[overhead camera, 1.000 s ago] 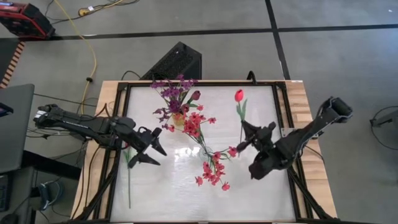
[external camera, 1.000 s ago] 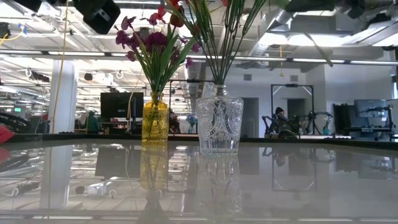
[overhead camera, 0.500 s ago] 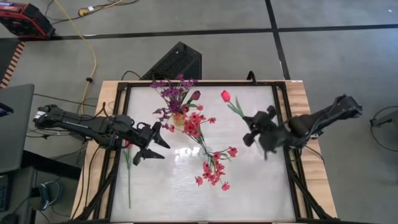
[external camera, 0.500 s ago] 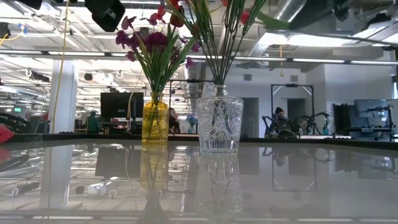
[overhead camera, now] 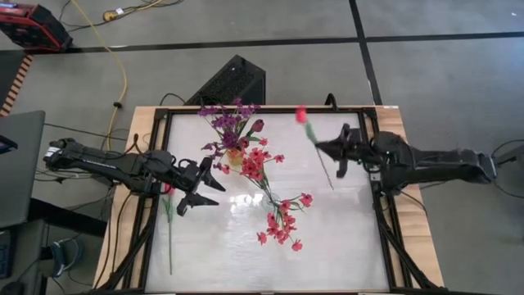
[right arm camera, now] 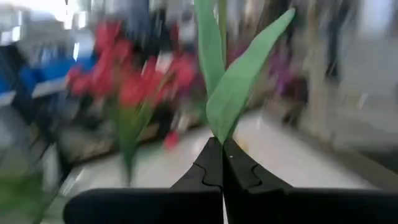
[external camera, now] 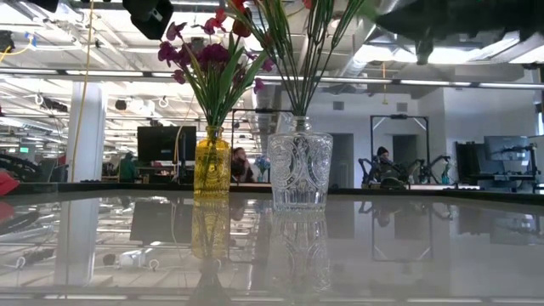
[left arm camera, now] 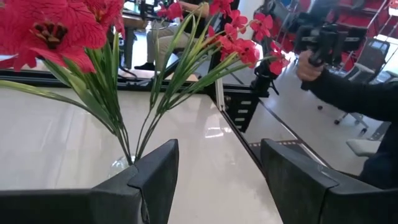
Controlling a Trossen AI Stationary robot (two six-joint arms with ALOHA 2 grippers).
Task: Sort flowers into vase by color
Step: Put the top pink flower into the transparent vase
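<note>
The right gripper [overhead camera: 334, 151] is clamped on the stalk of a red tulip [overhead camera: 301, 114], lifted above the table's far right part. The stem's long axis runs diagonally, bud toward the far edge. The clear vase [external camera: 299, 170] holding red-pink sprigs [overhead camera: 282, 221] lies leftward, probably with open room between. The left gripper [overhead camera: 205, 187] hovers partly open beside that vase.

Light: bright, even; you get it from ceiling strips.
Glare: your table [overhead camera: 327, 238] mirrors the vases [external camera: 299, 170].
Blur: your right wrist view smears the flowers [right arm camera: 140, 84].
Focus: left wrist view sharp.
</note>
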